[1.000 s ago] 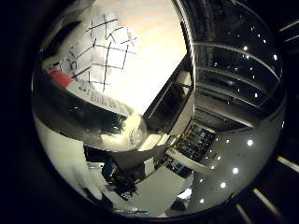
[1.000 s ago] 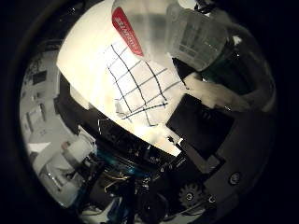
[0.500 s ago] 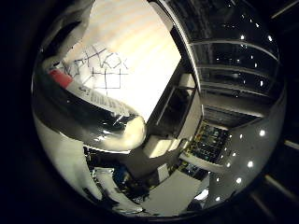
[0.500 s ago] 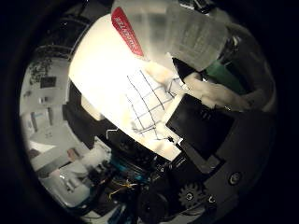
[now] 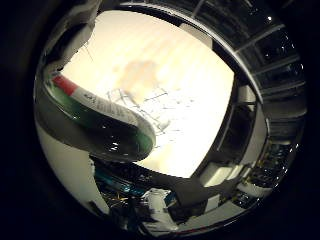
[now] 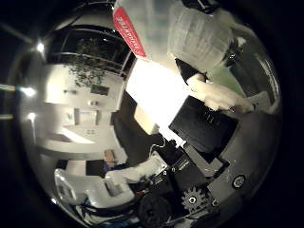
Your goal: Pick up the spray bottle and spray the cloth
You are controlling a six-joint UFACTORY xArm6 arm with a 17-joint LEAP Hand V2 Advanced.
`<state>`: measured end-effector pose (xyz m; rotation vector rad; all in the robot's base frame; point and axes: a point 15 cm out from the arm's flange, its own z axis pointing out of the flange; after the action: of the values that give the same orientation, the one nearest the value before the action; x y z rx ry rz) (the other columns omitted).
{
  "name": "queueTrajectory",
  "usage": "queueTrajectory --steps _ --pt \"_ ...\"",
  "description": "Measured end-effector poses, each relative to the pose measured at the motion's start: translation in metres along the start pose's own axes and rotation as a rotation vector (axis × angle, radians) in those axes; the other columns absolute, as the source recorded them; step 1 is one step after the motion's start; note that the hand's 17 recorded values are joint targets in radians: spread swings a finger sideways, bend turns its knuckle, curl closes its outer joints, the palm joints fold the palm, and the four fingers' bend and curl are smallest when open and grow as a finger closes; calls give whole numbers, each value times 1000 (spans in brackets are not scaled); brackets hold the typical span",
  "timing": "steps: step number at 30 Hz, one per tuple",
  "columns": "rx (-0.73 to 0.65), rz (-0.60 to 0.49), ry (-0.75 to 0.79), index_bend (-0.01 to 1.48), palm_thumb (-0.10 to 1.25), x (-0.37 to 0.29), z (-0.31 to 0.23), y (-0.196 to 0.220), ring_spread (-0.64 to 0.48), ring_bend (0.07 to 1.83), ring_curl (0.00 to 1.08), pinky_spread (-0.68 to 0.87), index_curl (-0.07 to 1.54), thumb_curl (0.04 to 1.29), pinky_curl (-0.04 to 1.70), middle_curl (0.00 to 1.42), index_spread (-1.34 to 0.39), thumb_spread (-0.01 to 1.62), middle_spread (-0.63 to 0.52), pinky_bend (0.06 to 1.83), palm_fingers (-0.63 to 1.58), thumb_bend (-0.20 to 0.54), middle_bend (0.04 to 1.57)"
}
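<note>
While the robot hand (image 6: pixel 209 99) keeps its fingers curled round one spray bottle (image 5: pixel 95 122), held close against the palm, one checked cloth (image 5: pixel 150 107) lies on the pale counter (image 5: pixel 200 75), away from its edges.

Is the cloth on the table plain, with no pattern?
No: in the little finger side view the cloth on the pale table shows a grid of dark lines, just beyond the bottle.
</note>
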<state>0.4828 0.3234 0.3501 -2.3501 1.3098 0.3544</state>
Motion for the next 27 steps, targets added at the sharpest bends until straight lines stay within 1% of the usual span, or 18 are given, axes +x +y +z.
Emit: queueTrajectory --steps 2,5,8,10,18,27 --pt "8 5 -64 1164 1068 -4 8 3 -155 1482 584 -199 725 871 1386 599 -178 829 -71 990 1192 -15 1366" --pt "48 -20 -219 1166 1074 -21 21 6 -155 1482 584 -199 724 875 1386 599 -179 828 -71 989 1193 -14 1365" --pt "86 -31 -341 1164 1075 -24 38 13 -155 1482 584 -199 724 877 1386 599 -178 826 -71 989 1193 -14 1366" --pt "120 -27 -394 1163 1076 -19 48 17 -155 1482 584 -199 724 877 1386 599 -178 825 -71 989 1193 -15 1365" --pt "252 28 -539 1160 1068 9 84 23 -153 1483 582 -199 725 883 1386 598 -178 809 -71 987 1195 -15 1364" --pt "350 23 -627 1158 1066 20 132 15 -153 1483 580 -199 726 886 1387 597 -178 798 -70 986 1198 -17 1366"
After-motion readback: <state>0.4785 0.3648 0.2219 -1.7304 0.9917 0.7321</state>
